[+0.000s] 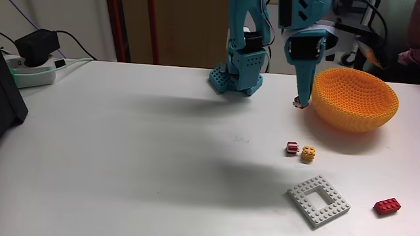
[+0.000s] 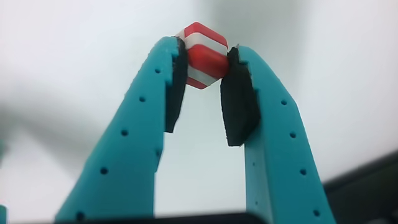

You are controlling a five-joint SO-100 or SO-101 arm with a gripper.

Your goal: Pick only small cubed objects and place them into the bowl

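Note:
My teal gripper (image 2: 204, 65) is shut on a red-and-white small cube (image 2: 203, 55), pinched between its black pads. In the fixed view the gripper (image 1: 300, 101) hangs just left of the orange knobbly bowl (image 1: 355, 98), above the table, with the cube (image 1: 300, 102) at its tip. Two more small cubes lie on the white table in front of the bowl: a red-and-white one (image 1: 292, 149) and a yellow one (image 1: 308, 154), side by side.
A flat white square frame plate (image 1: 319, 200) lies near the front edge. A longer red brick (image 1: 387, 206) sits at the front right. A power strip with a black adapter (image 1: 33, 56) and cables occupy the back left corner. The arm's base (image 1: 236, 75) stands at the back.

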